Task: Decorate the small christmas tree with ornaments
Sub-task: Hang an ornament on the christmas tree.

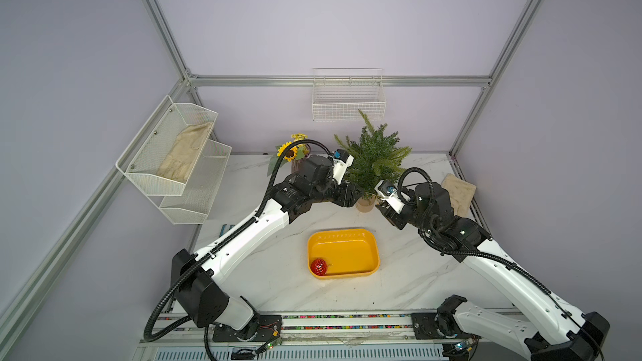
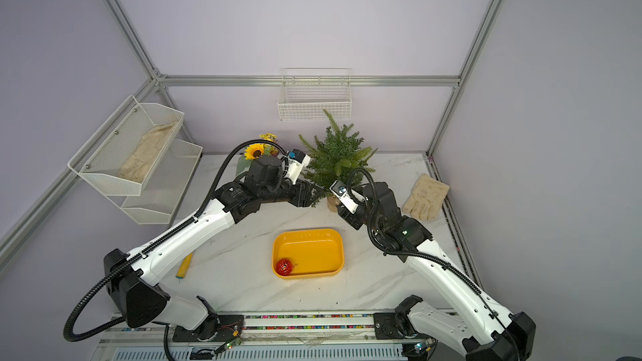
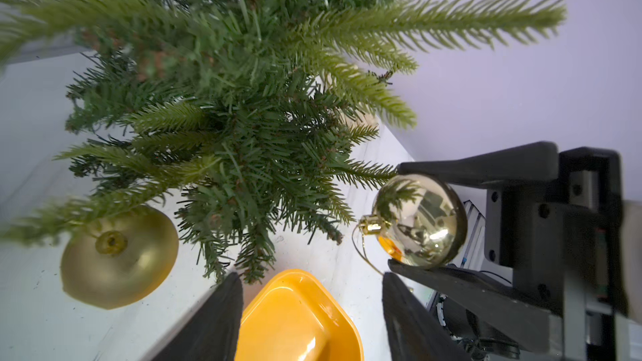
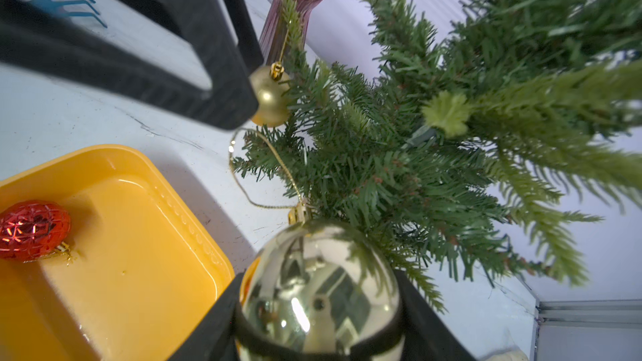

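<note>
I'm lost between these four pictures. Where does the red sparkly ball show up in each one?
In a top view: the red ball lies in the yellow tray, in the corner nearest the left arm's base.
In a top view: same corner of the tray, ball at.
Left wrist view: not in it; only one end of the tray shows.
Right wrist view: in the tray, at the side away from the tree, ball at.
Shared landmark: the yellow tray.

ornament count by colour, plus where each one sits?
Matte gold ornament: 1, on a branch of the small christmas tree
Shiny gold ornament: 1, held in the right gripper
Red ornament: 1, in the yellow tray
Total: 3
</note>
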You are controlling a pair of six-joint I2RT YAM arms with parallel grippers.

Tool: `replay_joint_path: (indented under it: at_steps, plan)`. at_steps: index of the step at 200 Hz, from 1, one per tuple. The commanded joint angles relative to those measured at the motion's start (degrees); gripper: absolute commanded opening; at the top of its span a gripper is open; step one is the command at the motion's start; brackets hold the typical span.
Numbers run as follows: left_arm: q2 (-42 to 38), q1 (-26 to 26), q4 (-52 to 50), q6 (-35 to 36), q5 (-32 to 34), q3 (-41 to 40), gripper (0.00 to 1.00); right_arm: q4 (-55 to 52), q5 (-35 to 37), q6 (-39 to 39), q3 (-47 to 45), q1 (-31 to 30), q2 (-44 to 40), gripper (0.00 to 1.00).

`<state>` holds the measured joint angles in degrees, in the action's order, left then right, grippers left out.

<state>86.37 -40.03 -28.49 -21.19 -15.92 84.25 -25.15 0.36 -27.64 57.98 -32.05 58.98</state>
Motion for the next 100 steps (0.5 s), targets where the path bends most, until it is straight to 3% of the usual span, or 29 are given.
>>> replay_joint_path:
  at_steps: [1,100]
  plan:
    - [1.0,-1.5,-0.8,2.1,1.4,7.8,0.67,2.8,1.3,-0.9,1.8,-0.4,-0.4,0.09]
    - [3.4,-2.8,-2.5,3.9,8.5,12.9,0.71,2.7,3.8,-2.8,1.3,-0.4,2.8,0.08]
